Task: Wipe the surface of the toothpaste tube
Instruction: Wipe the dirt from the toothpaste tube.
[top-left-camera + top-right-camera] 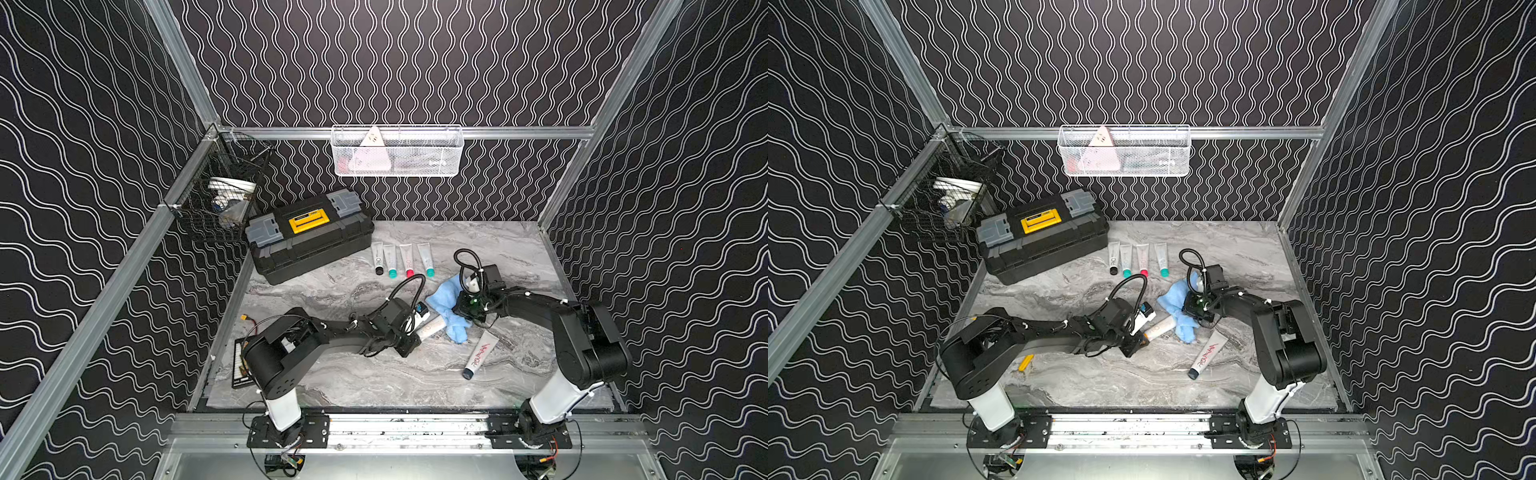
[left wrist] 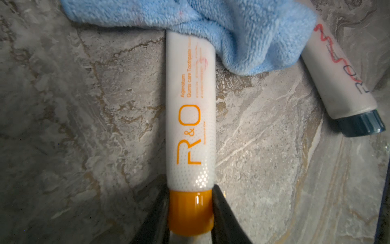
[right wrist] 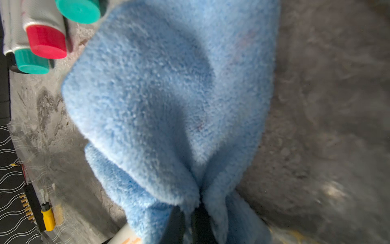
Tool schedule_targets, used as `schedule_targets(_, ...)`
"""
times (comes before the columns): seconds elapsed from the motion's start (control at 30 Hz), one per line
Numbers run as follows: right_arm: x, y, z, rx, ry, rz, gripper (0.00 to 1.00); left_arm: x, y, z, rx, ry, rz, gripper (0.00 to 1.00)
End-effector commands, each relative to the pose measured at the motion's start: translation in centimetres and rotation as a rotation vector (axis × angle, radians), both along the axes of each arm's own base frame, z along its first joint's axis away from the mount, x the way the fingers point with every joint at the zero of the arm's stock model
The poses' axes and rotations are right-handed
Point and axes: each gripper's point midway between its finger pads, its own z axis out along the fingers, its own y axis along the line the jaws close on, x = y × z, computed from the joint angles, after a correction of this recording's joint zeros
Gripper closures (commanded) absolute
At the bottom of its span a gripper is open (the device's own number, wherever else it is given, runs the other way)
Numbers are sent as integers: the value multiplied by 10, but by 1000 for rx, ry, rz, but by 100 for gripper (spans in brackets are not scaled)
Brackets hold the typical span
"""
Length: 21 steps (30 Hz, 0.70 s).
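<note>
While cloth (image 2: 211,23) drapes its end, tube (image 2: 190,126) lies flat.

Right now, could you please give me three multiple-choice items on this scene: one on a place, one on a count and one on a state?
1. Where does the cloth lie?
A. Over the crimped end of the orange-capped tube
B. In a basket
C. Folded at the table's front edge

2. How many tubes lie in the row beside the toolbox?
A. Two
B. Four
C. Six

3. What do the left jaws grip?
A. Nothing
B. The cloth
C. The tube's orange cap

Answers:
1 A: the left wrist view shows the cloth draped over that end.
2 B: both top views show four caps in the row: black, teal, red, teal.
3 C: the left wrist view shows the jaws pressing on both sides of the cap.
</note>
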Motion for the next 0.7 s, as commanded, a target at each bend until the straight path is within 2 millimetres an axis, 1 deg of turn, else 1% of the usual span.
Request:
schedule_targets(0.0, -10, 4, -2, 8, 32, 11, 100, 8, -2, 6, -14, -23, 22, 81)
schedule_targets(0.13, -18, 15, -3, 17, 43, 35, 100, 8, -2, 5, -13, -19, 21, 81)
schedule_targets(0.2, -23, 24, -1, 19, 40, 56, 100, 8, -3, 5, -14, -19, 20, 81)
schedule_targets(0.43, -51, 61, -4, 42, 62, 133, 100, 8, -3, 5, -14, -18, 21, 81)
schedule_targets(0.47, -58, 71, -4, 52, 66, 156, 100, 8, -4, 5, -15, -17, 19, 81)
schedule_targets(0.57, -71, 86, -9, 77, 71, 175, 100, 8, -3, 5, -15, -19, 21, 81)
schedule_targets(0.67, -82, 96, -15, 90, 89, 188, 100, 7, -3, 4, -13, -17, 19, 81)
